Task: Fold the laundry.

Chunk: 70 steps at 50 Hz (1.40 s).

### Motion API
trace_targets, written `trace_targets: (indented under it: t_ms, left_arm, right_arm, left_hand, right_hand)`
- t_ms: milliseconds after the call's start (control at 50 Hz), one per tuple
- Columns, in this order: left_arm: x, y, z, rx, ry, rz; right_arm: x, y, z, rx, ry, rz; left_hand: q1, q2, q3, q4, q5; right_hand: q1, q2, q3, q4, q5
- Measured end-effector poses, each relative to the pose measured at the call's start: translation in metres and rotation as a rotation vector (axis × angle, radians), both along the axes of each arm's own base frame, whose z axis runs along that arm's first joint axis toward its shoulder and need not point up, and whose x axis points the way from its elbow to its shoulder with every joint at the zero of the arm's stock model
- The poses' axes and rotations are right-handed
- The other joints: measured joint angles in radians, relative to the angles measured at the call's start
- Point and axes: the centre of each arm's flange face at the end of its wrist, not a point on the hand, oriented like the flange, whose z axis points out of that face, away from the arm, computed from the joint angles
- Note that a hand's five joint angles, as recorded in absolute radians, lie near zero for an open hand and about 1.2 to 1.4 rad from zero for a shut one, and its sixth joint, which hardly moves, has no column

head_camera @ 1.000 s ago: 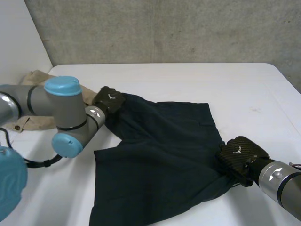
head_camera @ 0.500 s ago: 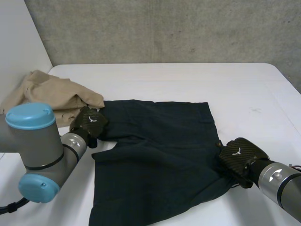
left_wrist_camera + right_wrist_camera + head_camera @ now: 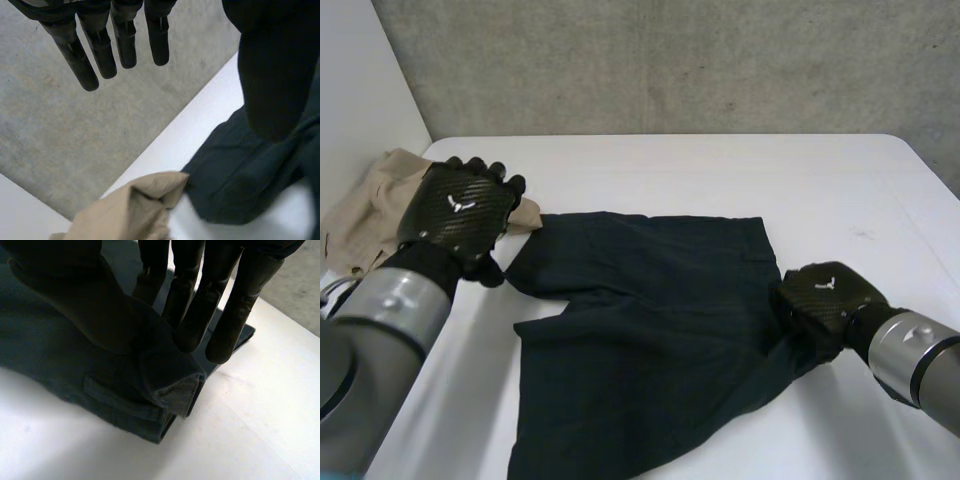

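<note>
On the table [image 3: 720, 170], dark shorts [image 3: 660, 330] are lying spread; the right hand [image 3: 825, 300] is pinching their 3 o'clock edge, the left hand [image 3: 460, 210] is hovering released at 10 o'clock. Tugging from one side alone is risking a bunched fold.

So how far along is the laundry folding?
Done: dark fabric shorts lie spread out on the white table. In hand: the right hand pinches their edge; the left hand hangs open by the crumpled beige garment. Left: every fold, on both garments.
</note>
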Motion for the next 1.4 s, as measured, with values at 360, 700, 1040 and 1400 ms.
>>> trace_targets:
  t_ms: [360,700,1040,1400]
  left_arm:
    - [0.003,0.08,-0.045,0.515,0.015,-0.058]
    - [-0.007,0.093,-0.089,0.591,-0.142,-0.012]
    - [-0.017,0.084,-0.059,0.414,-0.051,0.003]
    - [0.02,0.133,-0.04,0.408,-0.424,-0.115]
  right_arm:
    - [-0.006,-0.032,-0.007,0.071,-0.192,-0.159]
    - [-0.012,-0.038,-0.011,0.049,-0.192,-0.181]
    - [-0.014,-0.009,0.009,-0.052,0.036,-0.025]
    - [-0.046,0.077,0.027,0.071,0.547,0.362]
  left_hand:
    - [0.0,0.002,0.002,0.002,0.004]
    - [0.069,0.076,0.074,0.08,0.09]
    - [0.766,0.84,0.836,0.849,0.81]
    - [0.766,0.843,0.84,0.849,0.81]
  right_hand:
    - [0.0,0.0,0.0,0.0,0.0]
    - [0.0,0.0,0.0,0.0,0.0]
    - [0.0,0.0,0.0,0.0,0.0]
    - [0.0,0.0,0.0,0.0,0.0]
